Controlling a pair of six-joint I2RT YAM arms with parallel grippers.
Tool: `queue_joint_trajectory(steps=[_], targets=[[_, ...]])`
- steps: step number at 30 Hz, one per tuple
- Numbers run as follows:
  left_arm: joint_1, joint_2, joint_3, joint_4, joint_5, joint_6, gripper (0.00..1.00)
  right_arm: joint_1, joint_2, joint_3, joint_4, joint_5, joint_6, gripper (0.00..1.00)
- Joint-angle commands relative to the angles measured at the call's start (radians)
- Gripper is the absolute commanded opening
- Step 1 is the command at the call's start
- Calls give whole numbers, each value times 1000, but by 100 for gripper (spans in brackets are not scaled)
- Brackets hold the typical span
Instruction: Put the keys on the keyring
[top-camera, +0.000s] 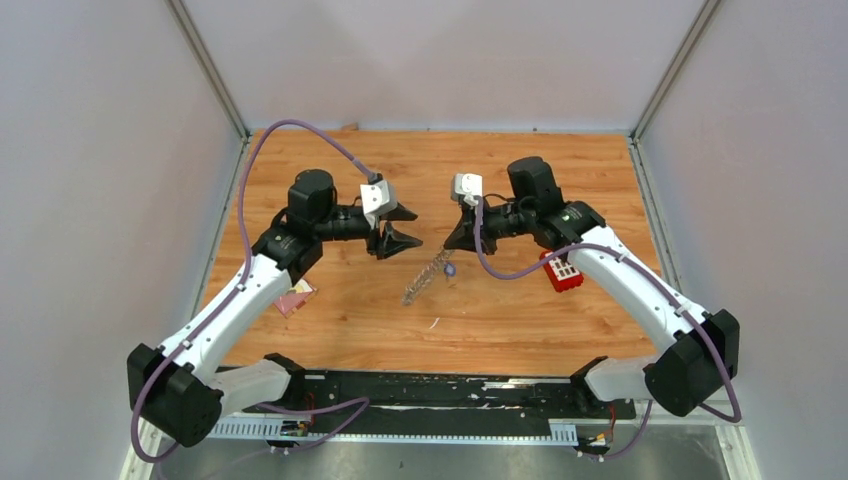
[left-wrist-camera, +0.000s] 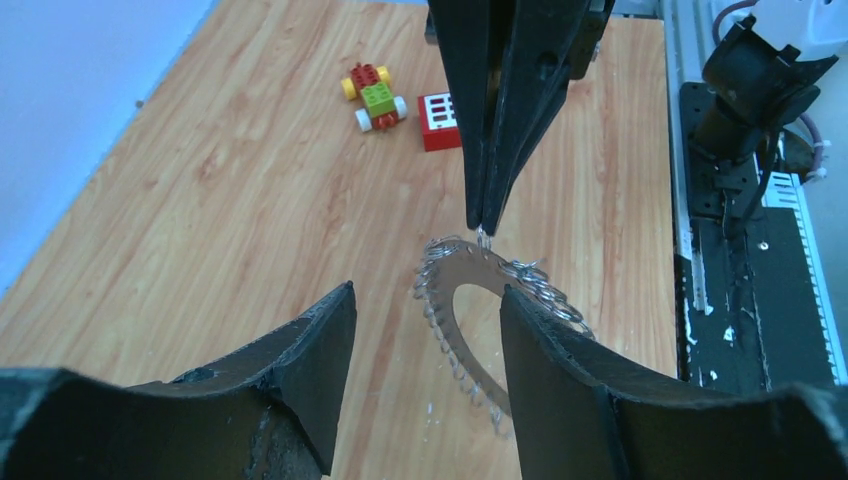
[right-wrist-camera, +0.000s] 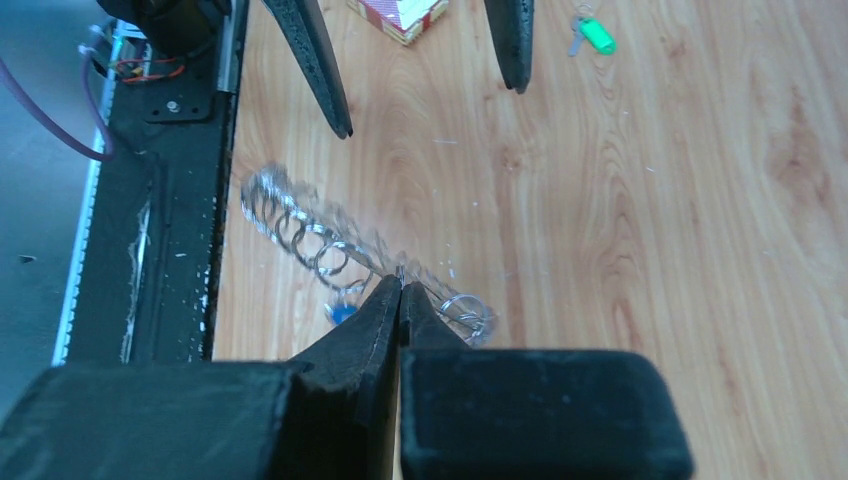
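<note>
The keyring (top-camera: 425, 276) is a silver ring edged with many small loops and is held tilted above the table. My right gripper (right-wrist-camera: 400, 286) is shut on its upper rim (left-wrist-camera: 443, 305). A blue key (right-wrist-camera: 342, 312) shows right beside the ring (right-wrist-camera: 300, 235), just under my right fingers; I cannot tell whether it is attached. A green key (right-wrist-camera: 598, 36) lies loose on the wood beyond the left fingers. My left gripper (left-wrist-camera: 427, 290) faces the ring with its jaws apart and nothing between them; the ring sits just past its fingertips, partly hidden by the right one.
A red block with white squares (top-camera: 563, 272) lies under my right arm. A small brick car (left-wrist-camera: 375, 95) stands beside it. A pink card (top-camera: 295, 297) lies by my left arm. The black rail (top-camera: 450, 385) runs along the near edge.
</note>
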Motion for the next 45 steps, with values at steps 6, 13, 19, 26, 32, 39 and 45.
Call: queue_joint_trajectory(steps=[6,13,19,26,32,39,45], targets=[[-54,26,-42,126,81,52,56,9,-43,-64,177,-152,65,0],[-93,69,-98,249,105,10,39,10,-52,-82,198,-159,68,0],[-100,72,-132,298,103,-8,35,9,-51,-86,200,-169,67,0],[-101,89,-148,338,105,-32,28,8,-50,-88,202,-179,65,0],[-101,96,-153,314,124,-12,25,9,-58,-89,202,-172,61,0],[-101,96,-155,306,134,2,20,8,-65,-91,200,-168,56,0],[-101,110,-153,304,141,-8,8,9,-67,-88,199,-168,55,0]])
